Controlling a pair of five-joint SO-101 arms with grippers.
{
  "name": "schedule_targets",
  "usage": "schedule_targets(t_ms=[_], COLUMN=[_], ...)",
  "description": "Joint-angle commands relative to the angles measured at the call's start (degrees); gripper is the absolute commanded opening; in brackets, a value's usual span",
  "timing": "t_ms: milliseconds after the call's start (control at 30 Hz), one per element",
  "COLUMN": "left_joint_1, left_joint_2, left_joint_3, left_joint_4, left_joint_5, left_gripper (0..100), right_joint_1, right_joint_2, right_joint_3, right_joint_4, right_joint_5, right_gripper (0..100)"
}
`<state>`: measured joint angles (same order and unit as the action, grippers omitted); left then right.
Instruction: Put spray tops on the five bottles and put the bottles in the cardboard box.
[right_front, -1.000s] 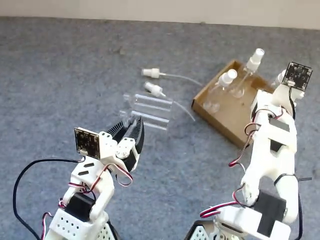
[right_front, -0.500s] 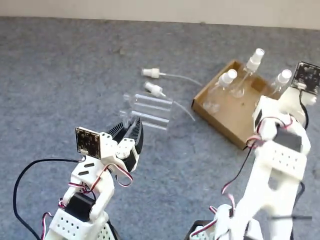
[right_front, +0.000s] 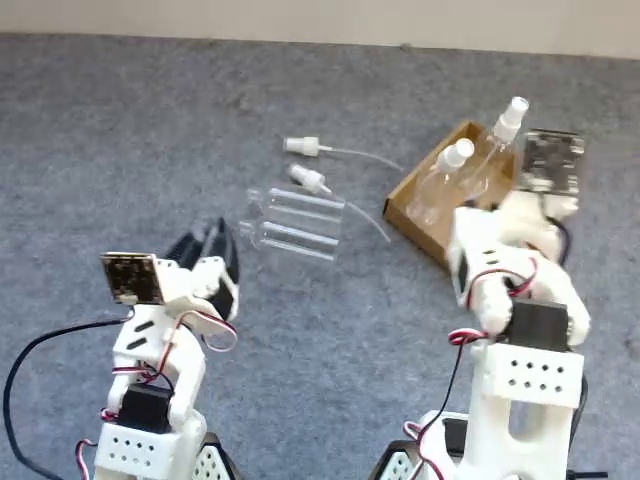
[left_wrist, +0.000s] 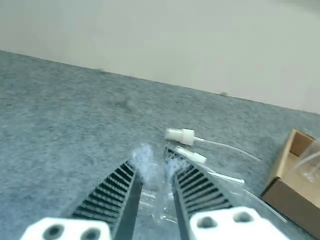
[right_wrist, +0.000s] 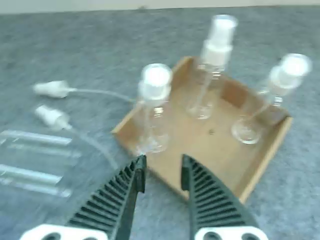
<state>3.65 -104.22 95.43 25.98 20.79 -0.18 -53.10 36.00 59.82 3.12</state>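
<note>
Three capped bottles (right_wrist: 152, 107) are being kept upright inside the cardboard box (right_front: 415, 232), which is lying at the upper right of the high view. Two open bottles (right_front: 295, 208) are lying side by side on the grey carpet (right_front: 120, 130) near the centre of that view, and two loose spray tops (right_front: 305, 147) with long thin tubes are lying just above them in the frame. So the task is being judged as a little more than half done. The left gripper (left_wrist: 154, 164) is being held low at the lower left of the high view and is being pointed at the open bottles; its jaws are parted and nothing is being grasped. The right gripper (right_wrist: 162, 162) is being held near the box's wall, also parted and empty. Several risks are being seen from here. The lying bottles are probably round and smooth, so one could be rolled away if it is pushed by a single jaw. A thin tube could be bent or caught at a bottle's neck. A standing bottle could be knocked over if the right gripper is lowered too close.
</note>
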Motion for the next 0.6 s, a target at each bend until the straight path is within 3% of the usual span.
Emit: schedule_targets(t_ms=[0, 100, 233, 367, 567], left_joint_1=[-8.0, -12.7, -18.1, -22.8, -24.2], left_joint_2=[-0.9, -0.9, -0.9, -0.9, -0.9], left_joint_3=[-2.9, -4.4, -5.6, -5.0, -4.2], left_joint_4=[4.9, 12.2, 18.6, 19.6, 19.7], left_joint_5=[0.4, 0.4, 0.6, 0.6, 0.4], left_gripper=[0, 0, 0, 0, 0], right_joint_1=[-6.3, -11.0, -21.0, -29.9, -37.1], right_joint_2=[0.0, 6.0, 16.5, 26.2, 42.7], right_joint_3=[-6.9, -11.9, -19.1, -24.5, -32.7], right_joint_4=[3.6, 7.4, 13.8, 16.7, 17.1], right_joint_5=[0.5, 1.1, 11.8, 19.8, 27.5], right_gripper=[14.8, 15.2, 15.2, 15.2, 15.2])
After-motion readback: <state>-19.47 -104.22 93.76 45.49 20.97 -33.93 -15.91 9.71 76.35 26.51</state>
